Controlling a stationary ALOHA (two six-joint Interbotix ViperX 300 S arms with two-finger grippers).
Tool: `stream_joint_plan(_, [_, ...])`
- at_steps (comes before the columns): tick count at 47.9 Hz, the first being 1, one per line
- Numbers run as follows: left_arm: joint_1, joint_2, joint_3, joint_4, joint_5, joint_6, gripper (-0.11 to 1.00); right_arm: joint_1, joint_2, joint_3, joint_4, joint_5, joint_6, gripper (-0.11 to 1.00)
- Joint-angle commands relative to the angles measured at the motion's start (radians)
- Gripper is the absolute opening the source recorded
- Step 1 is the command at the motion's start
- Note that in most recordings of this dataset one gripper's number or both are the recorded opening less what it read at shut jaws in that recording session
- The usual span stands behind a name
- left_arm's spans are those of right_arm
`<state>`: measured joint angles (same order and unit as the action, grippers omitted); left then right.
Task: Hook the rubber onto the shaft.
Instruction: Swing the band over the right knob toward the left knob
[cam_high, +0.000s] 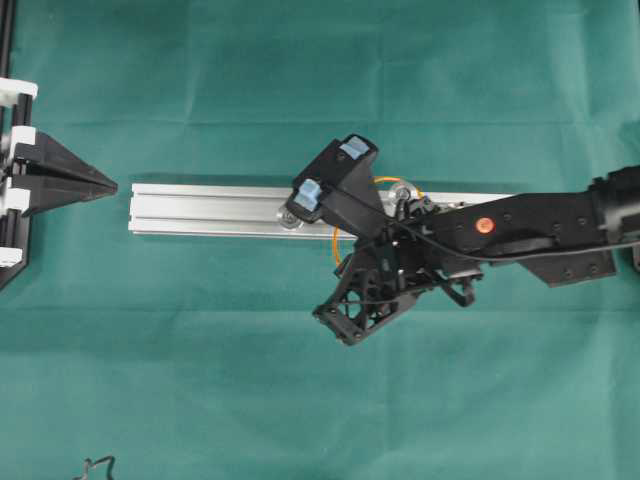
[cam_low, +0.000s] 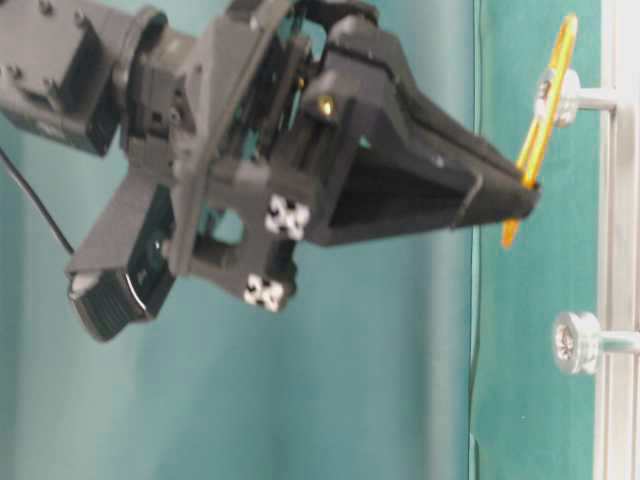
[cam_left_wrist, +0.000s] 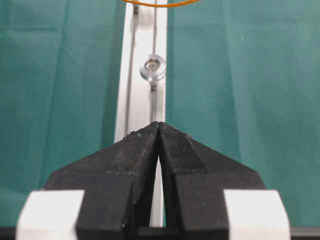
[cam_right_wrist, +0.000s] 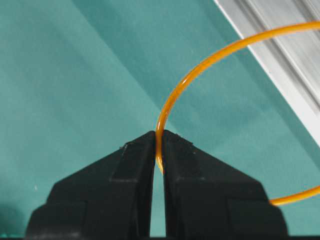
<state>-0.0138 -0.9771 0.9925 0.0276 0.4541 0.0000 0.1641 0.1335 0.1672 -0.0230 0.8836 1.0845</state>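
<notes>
- At the centre of the overhead view, the right pincer (cam_high: 345, 235) is pressed together on the rubber band (cam_high: 338, 243), an orange loop nipped at one spot on its rim between the very tips.
- From the right wrist view, the band (cam_right_wrist: 200, 70) arcs up and to the right away from the tips, crossing over the aluminium rail (cam_right_wrist: 285, 60) at the upper right of the frame; its plane looks tilted rather than flat on the table (cam_high: 200, 380).
- On the right side of the table-level view, the band's far end sits at the upper shaft (cam_low: 572, 95), seemingly already looped behind its head, while the lower shaft (cam_low: 575, 342) stands bare, well below the tips.
- Along the rail's long axis lies the way to go, I judge: the pinched end would need stretching past the bare shaft (cam_high: 292, 215) at the middle of the rail, just beside the tips in the overhead view, then dropping over it.
- At the left edge of the overhead view, the left pincer (cam_high: 108, 187) is pressed together on nothing, well apart from the band; the right arm is plainly the nearer.
</notes>
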Motion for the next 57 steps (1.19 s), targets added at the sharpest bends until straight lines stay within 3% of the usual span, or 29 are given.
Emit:
stream_joint_plan(1, [-0.002,0.005,-0.031,0.003,-0.005,0.0,0.0,-0.008,-0.003,-0.04,-0.008,-0.005,0.003,0.07])
stream_joint_plan(32, [-0.002,0.003,-0.031,0.003,-0.005,0.0,0.0,-0.051,0.063,-0.124,-0.057,-0.014,0.003,0.07])
stream_joint_plan(57, [-0.002,0.003,-0.031,0.003,-0.005,-0.002,0.0,-0.084,0.103,-0.16,-0.067,-0.061,0.002,0.07])
